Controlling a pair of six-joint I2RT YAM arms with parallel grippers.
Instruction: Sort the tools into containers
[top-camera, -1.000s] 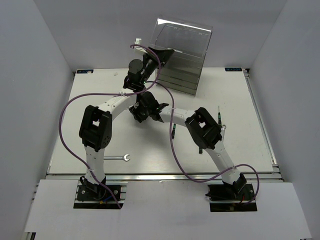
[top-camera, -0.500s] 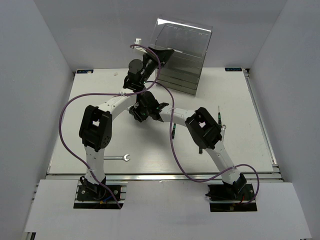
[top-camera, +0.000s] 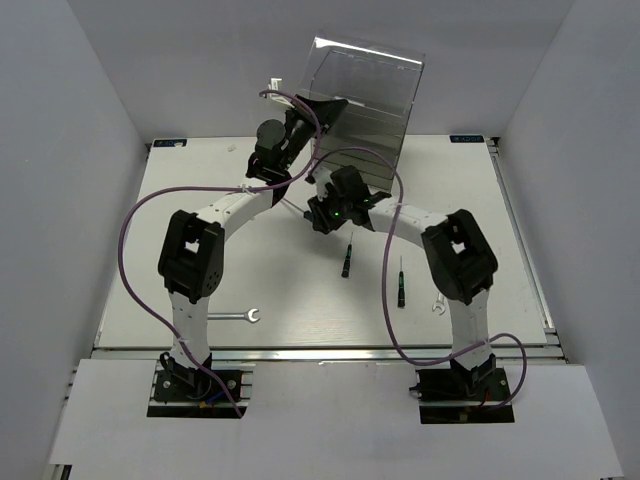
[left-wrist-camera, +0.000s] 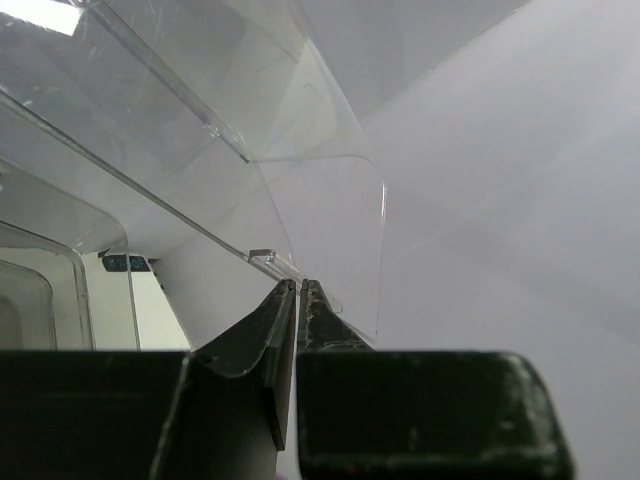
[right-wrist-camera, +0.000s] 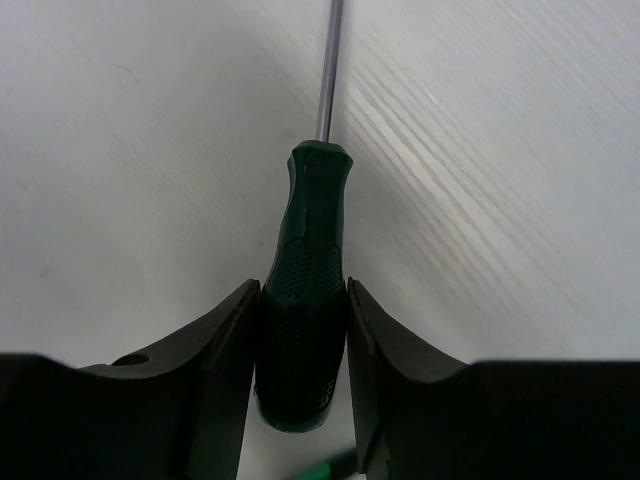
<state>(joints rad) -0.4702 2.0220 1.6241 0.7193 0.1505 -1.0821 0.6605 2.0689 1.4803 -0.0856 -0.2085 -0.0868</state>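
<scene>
The clear plastic cabinet of drawers, the containers (top-camera: 372, 120), stands at the table's back. My left gripper (top-camera: 303, 128) is at its upper left front, shut on a thin clear drawer edge (left-wrist-camera: 330, 225); the left wrist view shows the left gripper (left-wrist-camera: 297, 284) pinching that plastic. My right gripper (top-camera: 325, 210) hovers in front of the cabinet. In the right wrist view the right gripper (right-wrist-camera: 303, 286) is shut on a green-and-black screwdriver handle (right-wrist-camera: 305, 330), its shaft pointing away over the white table. Two more screwdrivers (top-camera: 347, 261) (top-camera: 400, 284) lie on the table.
One silver wrench (top-camera: 250, 316) lies near the front left by the left arm's base link. Another wrench (top-camera: 438, 306) lies at the front right beside the right arm. Purple cables loop over the table on both sides. White walls enclose the table.
My right arm has swung right and back toward the cabinet, its jaws closing on a screwdriver handle. That uncovered a screwdriver and a wrench at the front right. The left arm stayed still.
</scene>
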